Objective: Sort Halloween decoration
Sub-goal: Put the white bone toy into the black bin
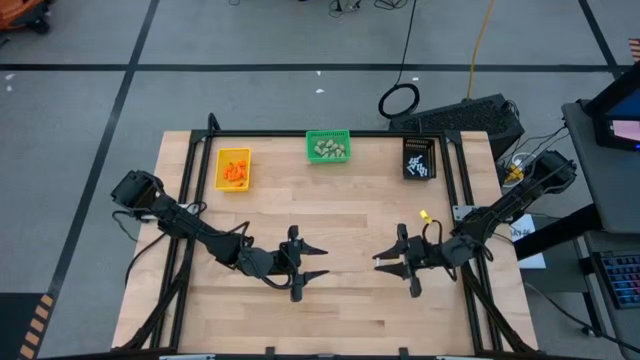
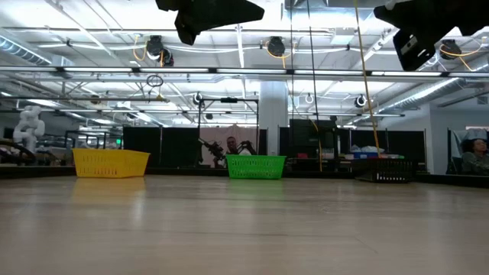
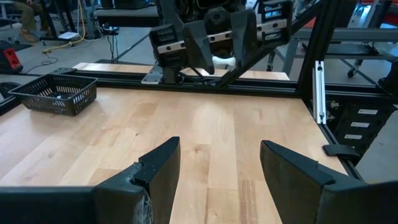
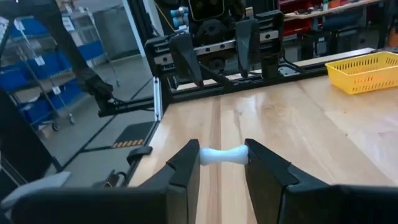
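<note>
left jaws (image 1: pixel 318 262): released, nothing between my fingers, hovering over the bare front-middle of the desk (image 1: pixel 340 310), pointing toward my right arm.
yellow bin (image 1: pixel 234 168): back left of the desk, orange bits (image 1: pixel 235 172) piled inside.
green bin (image 1: pixel 328 146): back middle, beige-grey lumps (image 1: pixel 329 150) inside.
right jaws (image 4: pixel 222 163): grasping a small white stick (image 4: pixel 222 155) crosswise, one knobbed end against each finger; hanging above the desk right of centre, facing my left jaws, the two well apart.
black bin (image 1: pixel 420 158): back right corner, white sticks (image 1: pixel 421 163) inside; well apart from my right jaws.
desk surface: bare wood between the bins and my arms; no loose pieces that I can make out.
low view: both arms only as dark shapes at the top edge; yellow and green bins on the far edge of the desk, black bin to their right.
background: a person (image 2: pixel 232 145) behind the green bin, another at the right edge (image 2: pixel 478 153).
</note>
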Robot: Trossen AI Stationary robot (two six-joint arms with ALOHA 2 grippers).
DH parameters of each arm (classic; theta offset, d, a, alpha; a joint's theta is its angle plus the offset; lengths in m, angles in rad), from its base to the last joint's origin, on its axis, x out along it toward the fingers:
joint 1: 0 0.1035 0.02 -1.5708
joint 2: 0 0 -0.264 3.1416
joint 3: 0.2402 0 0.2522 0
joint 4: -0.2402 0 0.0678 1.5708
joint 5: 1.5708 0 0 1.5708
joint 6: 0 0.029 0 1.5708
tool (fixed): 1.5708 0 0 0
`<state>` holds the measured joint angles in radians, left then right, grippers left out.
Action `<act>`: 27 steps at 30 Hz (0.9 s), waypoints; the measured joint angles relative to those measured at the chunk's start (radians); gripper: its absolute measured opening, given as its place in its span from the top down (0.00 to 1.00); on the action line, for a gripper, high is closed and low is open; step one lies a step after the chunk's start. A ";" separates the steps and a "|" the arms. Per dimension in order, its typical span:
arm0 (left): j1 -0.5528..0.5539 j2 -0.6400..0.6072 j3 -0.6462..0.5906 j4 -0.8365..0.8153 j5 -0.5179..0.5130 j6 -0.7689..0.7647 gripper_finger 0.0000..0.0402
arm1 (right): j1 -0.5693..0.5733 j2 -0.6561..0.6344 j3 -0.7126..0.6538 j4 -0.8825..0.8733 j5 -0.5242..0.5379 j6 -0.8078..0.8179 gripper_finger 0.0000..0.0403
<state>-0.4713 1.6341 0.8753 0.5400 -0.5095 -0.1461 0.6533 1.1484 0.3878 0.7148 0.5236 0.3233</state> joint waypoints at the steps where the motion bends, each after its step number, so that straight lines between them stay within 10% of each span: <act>1: 0.000 0.000 0.000 0.000 0.000 0.001 0.45 | 0.000 0.000 0.000 0.004 0.001 0.007 0.78; 27: 0.004 0.000 0.000 0.033 0.000 -0.004 0.45 | 0.000 0.000 0.000 -0.008 0.003 -0.258 0.78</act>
<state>-0.4673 1.6341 0.8749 0.5730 -0.5095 -0.1497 0.6533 1.1484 0.3878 0.7067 0.5270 0.0652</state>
